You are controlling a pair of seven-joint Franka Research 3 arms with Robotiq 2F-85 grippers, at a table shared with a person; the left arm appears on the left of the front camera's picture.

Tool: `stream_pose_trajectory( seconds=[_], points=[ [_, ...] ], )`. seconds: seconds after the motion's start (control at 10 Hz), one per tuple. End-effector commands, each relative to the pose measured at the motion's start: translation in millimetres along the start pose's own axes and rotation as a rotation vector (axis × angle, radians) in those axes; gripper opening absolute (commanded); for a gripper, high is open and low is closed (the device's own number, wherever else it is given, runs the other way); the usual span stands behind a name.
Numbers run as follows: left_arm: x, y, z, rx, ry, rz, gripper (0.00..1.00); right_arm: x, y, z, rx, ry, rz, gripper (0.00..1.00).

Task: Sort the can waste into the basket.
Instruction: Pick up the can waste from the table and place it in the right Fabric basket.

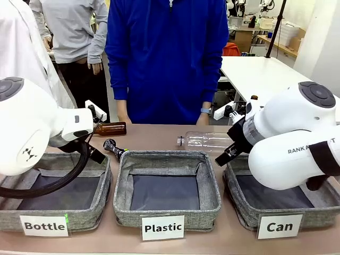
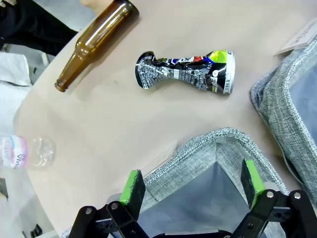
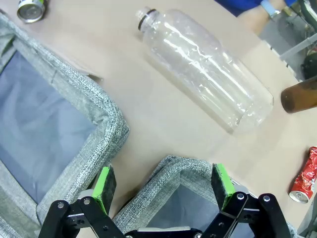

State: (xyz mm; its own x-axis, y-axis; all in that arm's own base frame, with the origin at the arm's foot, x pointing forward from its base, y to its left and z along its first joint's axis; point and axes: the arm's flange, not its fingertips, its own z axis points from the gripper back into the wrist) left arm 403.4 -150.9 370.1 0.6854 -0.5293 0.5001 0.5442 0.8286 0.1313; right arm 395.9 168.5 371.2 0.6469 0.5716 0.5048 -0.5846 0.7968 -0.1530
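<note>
Dark can (image 1: 110, 144) just right of left pincer (image 1: 26, 127) in front view; right arm (image 1: 292, 149) covers much of Can basket (image 1: 245, 211); red can (image 3: 303, 176) cut by right wrist view's edge. Tan surface (image 1: 159, 135); person (image 1: 164, 64) in blue at far side. Dark can on its side on surface, silver-rimmed end toward Plastic basket (image 1: 167, 210). Red can on surface outside Can basket, silver end nearest camera. Left pincer (image 2: 192, 182), right pincer (image 3: 164, 182): both wide open, empty.

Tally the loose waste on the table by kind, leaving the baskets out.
Crushed cans: 2, the dark can and the red can
Brown glass bottles: 2, the left brown bottle and the right brown bottle
Clear plastic bottles: 2, the large clear bottle and the small labelled bottle
Total: 6
</note>
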Motion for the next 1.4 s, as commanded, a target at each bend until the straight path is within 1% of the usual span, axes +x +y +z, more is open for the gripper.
stream_pose_trajectory(
  seconds=[0.0,1.0,1.1,1.2,1.3],
  points=[
    [0.0,0.0,0.1,0.0,0.0,0.0,1.0,0.0,0.0,0.0,0.0,0.0,-0.001,1.0],
    [0.0,0.0,0.0,0.0,0.0,0.0,1.0,0.0,0.0,0.0,0.0,0.0,0.0,1.0],
    [1.0,0.4,21.8,-0.025,0.014,-0.045,1.0,3.8,-0.5,17.0,0.018,0.0,-0.029,1.0],
    [4.2,0.9,49.7,-0.089,0.048,-0.047,1.0,8.4,0.6,40.4,0.035,-0.052,-0.024,1.0],
    [3.4,5.3,82.9,-0.166,0.037,-0.058,1.0,12.3,1.7,69.1,0.06,-0.045,-0.063,1.0]
  ],
)
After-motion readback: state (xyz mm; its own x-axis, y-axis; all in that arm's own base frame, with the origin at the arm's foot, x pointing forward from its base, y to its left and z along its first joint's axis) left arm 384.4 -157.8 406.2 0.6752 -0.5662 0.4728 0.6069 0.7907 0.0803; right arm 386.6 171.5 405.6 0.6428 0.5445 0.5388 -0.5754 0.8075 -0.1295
